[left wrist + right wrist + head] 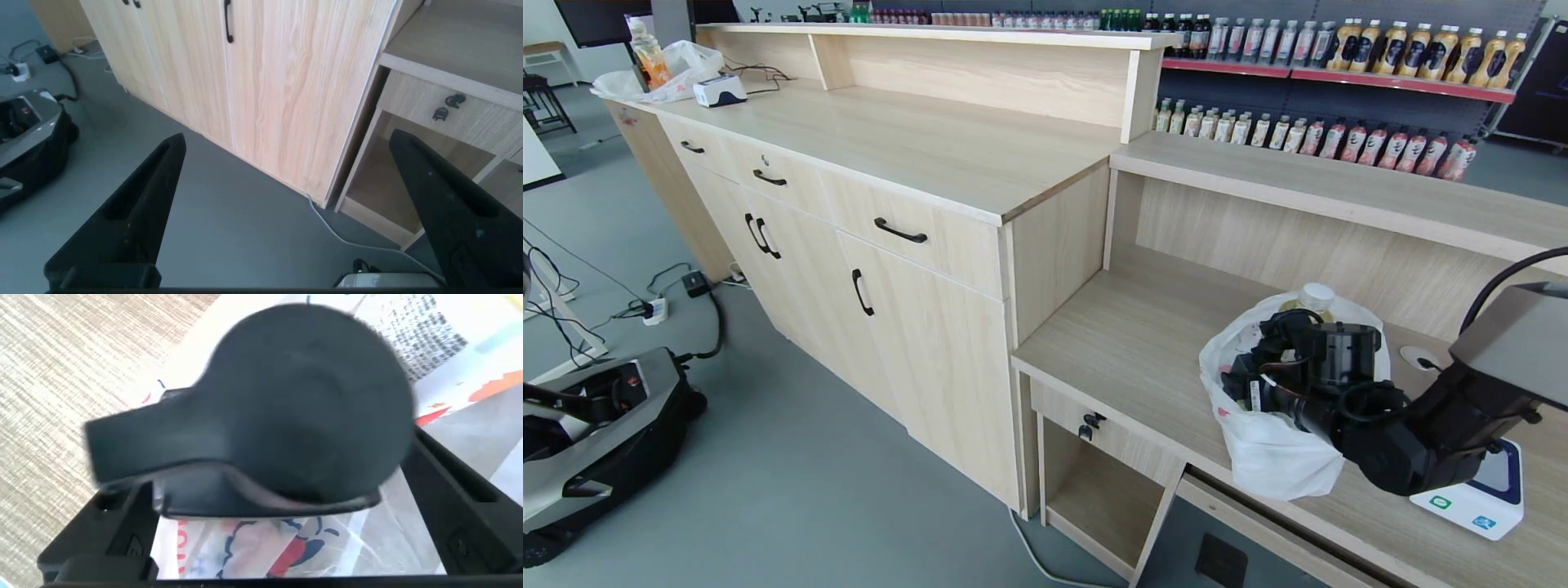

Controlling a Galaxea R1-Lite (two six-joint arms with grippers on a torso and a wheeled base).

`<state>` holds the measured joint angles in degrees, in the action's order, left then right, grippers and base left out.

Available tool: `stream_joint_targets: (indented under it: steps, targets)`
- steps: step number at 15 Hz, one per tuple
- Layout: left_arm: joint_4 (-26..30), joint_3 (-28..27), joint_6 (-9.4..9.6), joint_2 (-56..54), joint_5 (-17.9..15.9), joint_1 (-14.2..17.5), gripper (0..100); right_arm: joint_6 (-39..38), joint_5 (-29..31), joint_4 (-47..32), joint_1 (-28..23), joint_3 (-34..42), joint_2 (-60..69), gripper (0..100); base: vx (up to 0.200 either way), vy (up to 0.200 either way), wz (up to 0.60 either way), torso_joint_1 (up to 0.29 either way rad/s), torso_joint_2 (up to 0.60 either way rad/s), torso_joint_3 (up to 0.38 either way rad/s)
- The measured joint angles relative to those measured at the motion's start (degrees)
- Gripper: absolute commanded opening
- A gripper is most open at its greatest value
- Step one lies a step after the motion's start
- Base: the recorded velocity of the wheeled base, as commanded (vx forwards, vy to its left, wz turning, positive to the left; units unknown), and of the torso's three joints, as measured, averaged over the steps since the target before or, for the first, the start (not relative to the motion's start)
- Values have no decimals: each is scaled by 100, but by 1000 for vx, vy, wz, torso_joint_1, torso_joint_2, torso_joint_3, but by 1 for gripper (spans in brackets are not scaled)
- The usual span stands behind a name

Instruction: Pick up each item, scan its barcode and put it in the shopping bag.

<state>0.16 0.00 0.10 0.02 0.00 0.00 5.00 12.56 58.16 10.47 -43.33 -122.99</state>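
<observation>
A white shopping bag [1270,453] stands on the low counter [1127,343] at the right. A bottle with a white cap [1316,296] pokes out of the bag's far side. My right gripper [1262,371] sits down in the mouth of the bag. In the right wrist view a blurred black rounded object [302,408] lies close to the camera, over the bag's printed plastic [270,547]; I cannot tell what it is. My left gripper [286,139] hangs open and holds nothing, high over the grey floor in front of the cabinet doors [286,73].
A white and blue scanner stand [1474,498] sits on the low counter right of the bag. The tall counter [915,139] carries another plastic bag with a bottle [654,65] and a small device [719,90] at its far left. Shelves of bottles [1339,90] line the back.
</observation>
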Motion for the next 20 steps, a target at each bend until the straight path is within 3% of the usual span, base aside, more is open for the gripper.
stream_joint_targets:
  steps: [4,11,15,20]
  targets:
    - [0,0,0,0,0,0,100,24,-332,-139,-37,0,369,100,0,0,0,0,0,0]
    - [0,0,0,0,0,0,100,424,-736,-1235,55,127,2054,100,0,0,0,0,0,0]
    - [-2,0,0,0,0,0,100,1057,-994,-1719,5,88,3178,100,0,0,-600,0,1,4]
    - [0,0,0,0,0,0,100,906,-1068,-4092,-413,-1078,4380,100,0,0,-600,6,2,4]
